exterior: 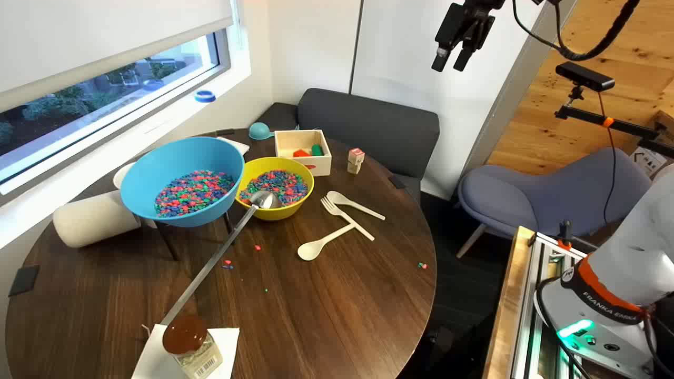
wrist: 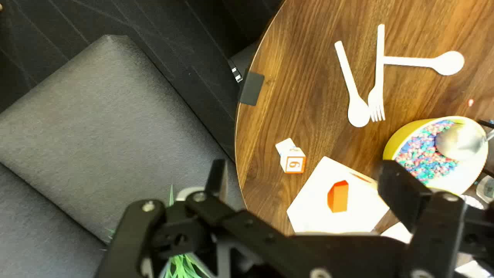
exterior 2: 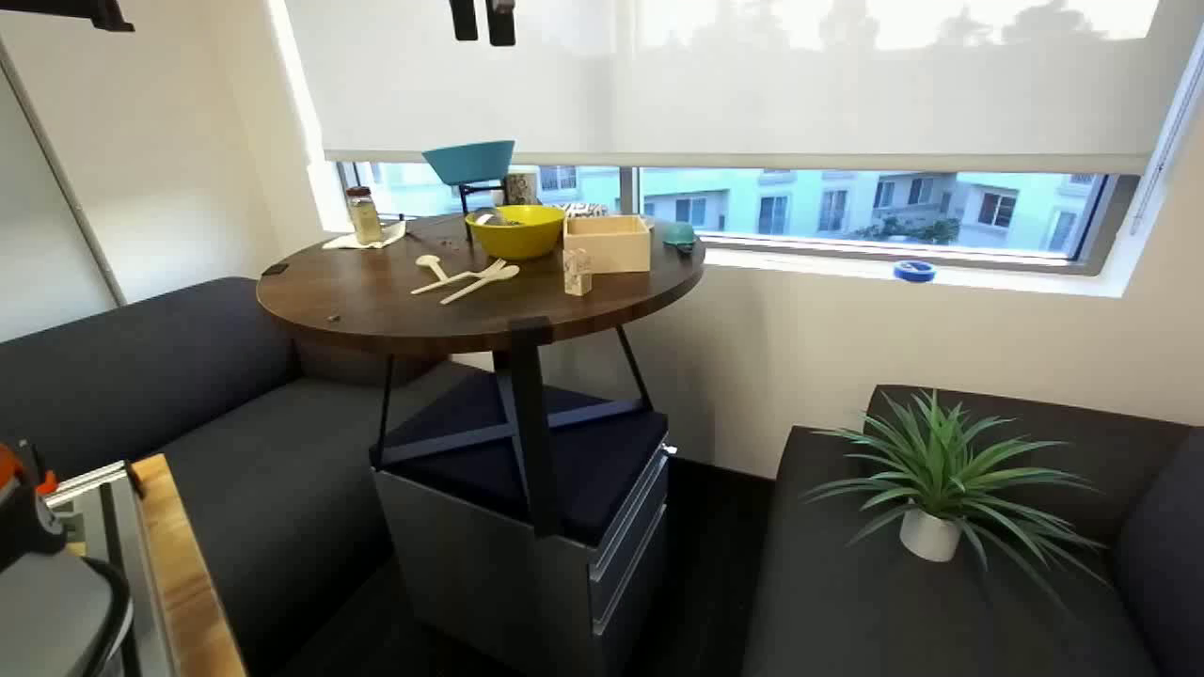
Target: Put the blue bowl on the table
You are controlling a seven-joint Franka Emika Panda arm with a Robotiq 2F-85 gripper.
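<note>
The blue bowl (exterior: 152,171) holds multicoloured bits and sits tilted on a dark legged stand above the table (exterior: 337,305). It shows from the side in an exterior view (exterior 2: 470,164) and is out of the wrist view. The round dark-brown table also shows in an exterior view (exterior 2: 376,299) and in the wrist view (wrist: 316,92). My gripper (exterior: 452,59) is open and empty, high above and well away from the blue bowl; it also shows in an exterior view (exterior 2: 483,33). In the wrist view the fingers (wrist: 305,175) stand wide apart over a wooden box.
A yellow bowl (exterior: 279,212) with a long-handled ladle (exterior: 210,263) stands beside the blue bowl. The wooden box (exterior: 321,167), stacked blocks (exterior: 356,158), pale utensils (exterior: 331,239), a jar (exterior: 192,347) on a napkin and a pale cylinder (exterior: 95,218) are on the table.
</note>
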